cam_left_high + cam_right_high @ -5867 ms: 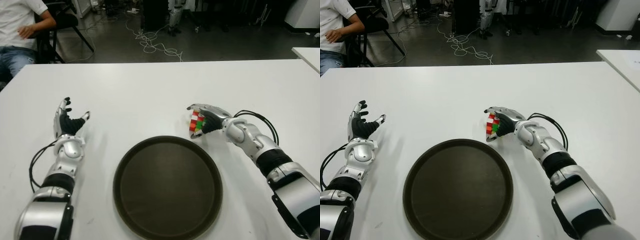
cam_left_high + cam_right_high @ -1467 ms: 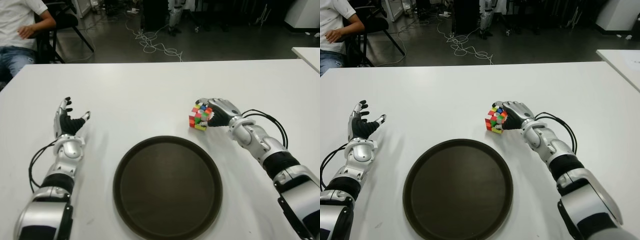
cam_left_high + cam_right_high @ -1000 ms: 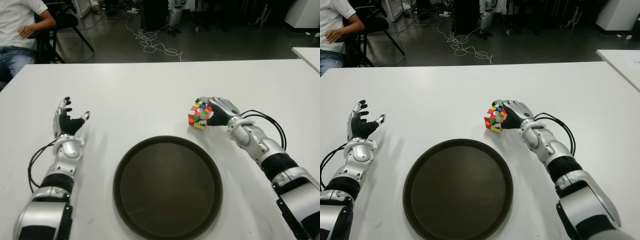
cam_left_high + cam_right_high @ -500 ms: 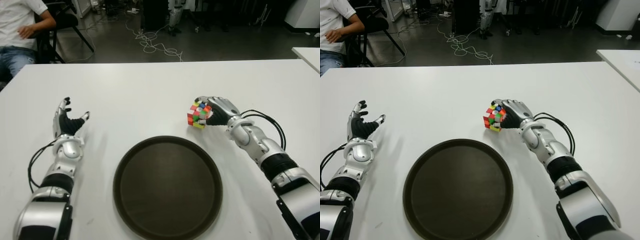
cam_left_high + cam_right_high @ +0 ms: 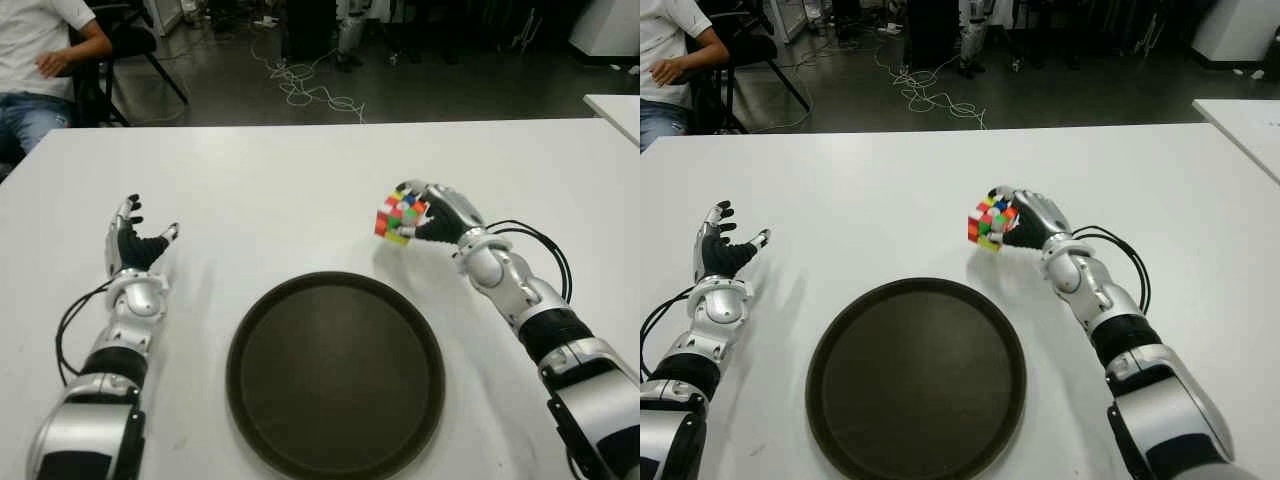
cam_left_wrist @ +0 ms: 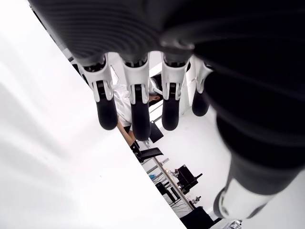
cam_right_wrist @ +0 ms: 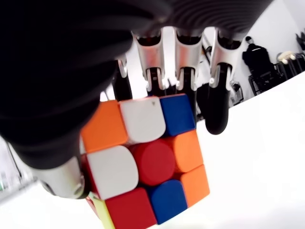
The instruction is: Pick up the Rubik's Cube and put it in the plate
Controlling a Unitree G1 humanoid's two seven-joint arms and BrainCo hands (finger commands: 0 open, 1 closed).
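Observation:
The Rubik's Cube (image 5: 396,219) hangs a little above the white table (image 5: 300,190), held in my right hand (image 5: 432,212), just beyond the far right rim of the plate. In the right wrist view my fingers (image 7: 185,57) curl over the cube (image 7: 143,157) and the thumb presses its side. The plate (image 5: 335,370) is a round dark brown tray at the near centre of the table, with nothing in it. My left hand (image 5: 135,243) shows at the left of the table, fingers spread, holding nothing.
A second white table (image 5: 615,105) shows at the far right. A seated person (image 5: 40,60) is beyond the table's far left corner, and cables (image 5: 310,90) lie on the dark floor behind.
My right hand has lifted the cube off the table and tilted it slightly. The left hand has stayed where it was.

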